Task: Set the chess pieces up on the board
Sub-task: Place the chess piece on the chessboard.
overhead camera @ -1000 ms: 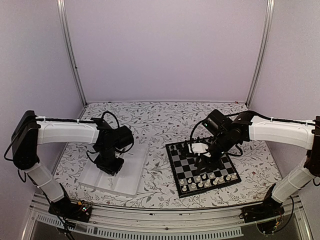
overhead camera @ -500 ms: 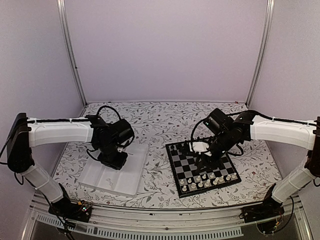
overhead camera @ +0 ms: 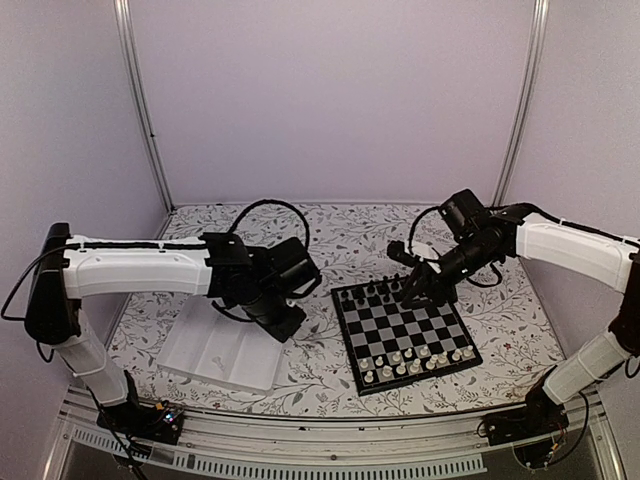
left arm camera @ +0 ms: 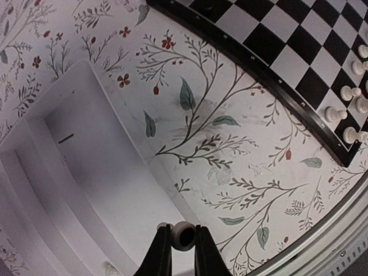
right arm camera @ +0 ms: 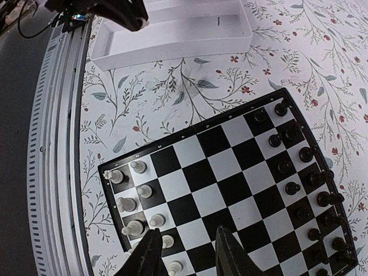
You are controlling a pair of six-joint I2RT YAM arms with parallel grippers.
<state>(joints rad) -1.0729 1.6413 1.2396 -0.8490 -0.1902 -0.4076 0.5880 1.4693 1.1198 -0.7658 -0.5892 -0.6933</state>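
The left tool (left arm camera: 182, 231) grips one cream-white piece (left arm camera: 183, 237); the right tool (right arm camera: 187, 232) stands parted above the board (right arm camera: 198, 175).

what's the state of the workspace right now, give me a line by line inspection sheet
surface: floral-print cloth covers the table
job's things: board lies right of centre; white pieces stand along its near side and black pieces along its far side
clutter: nothing seen; a white compartment tray lies on the left
grippers: left gripper is shut on a cream-white piece, between tray and board; right gripper is open and holds nothing, above the board
cables: black cables loop above both wrists, off the cloth
surroundings: pale lilac walls, metal posts at the back corners, a metal rail along the near edge
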